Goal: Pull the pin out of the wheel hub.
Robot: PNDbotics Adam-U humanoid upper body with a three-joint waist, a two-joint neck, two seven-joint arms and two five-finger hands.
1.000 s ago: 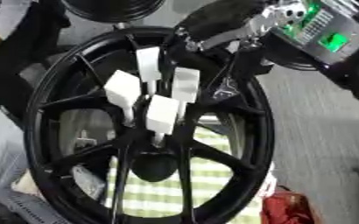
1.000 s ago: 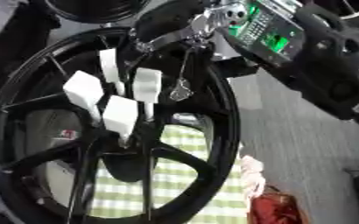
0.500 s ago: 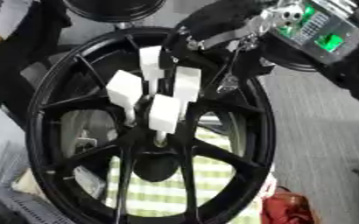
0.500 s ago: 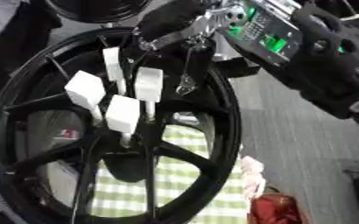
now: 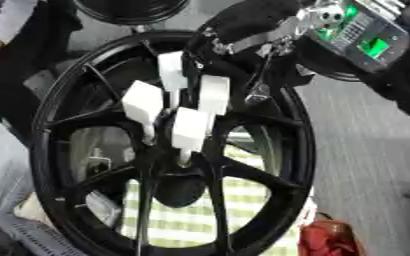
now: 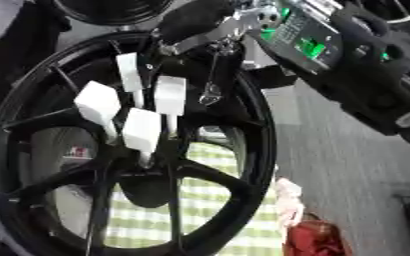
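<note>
Left eye view: a black spoked wheel (image 5: 169, 150) fills most of the frame, its hub (image 5: 180, 165) a little below the middle. Four white pins with block-shaped heads stand out of the hub in a tight cluster: one at 12 o'clock (image 5: 171, 71), one at 9 o'clock (image 5: 143, 102), one at 2 o'clock (image 5: 214, 94), and the nearest one at 6 o'clock of the cluster (image 5: 191, 128). All four have their thin stems seated in the hub. The right hand (image 5: 248, 25) comes in from 1 o'clock and sits over the wheel's upper rim, just above and beside the 12 o'clock pin. It is dark, and its fingers are apart and not closed on anything, though I cannot tell how wide; no contact with a pin can be made out. Behind it, the forearm housing (image 5: 357, 35) shows green lights. A green-and-white checked cloth (image 5: 187, 220) shows between the lower spokes, and a red object (image 5: 331, 240) lies at 5 o'clock outside the rim.

Right eye view: the same cluster sits further left in the frame, with the right hand at 12 o'clock over the rim, close above the topmost pin. A second dark wheel (image 6: 112, 7) is partly visible at 11 o'clock. The left hand shows in neither view.
</note>
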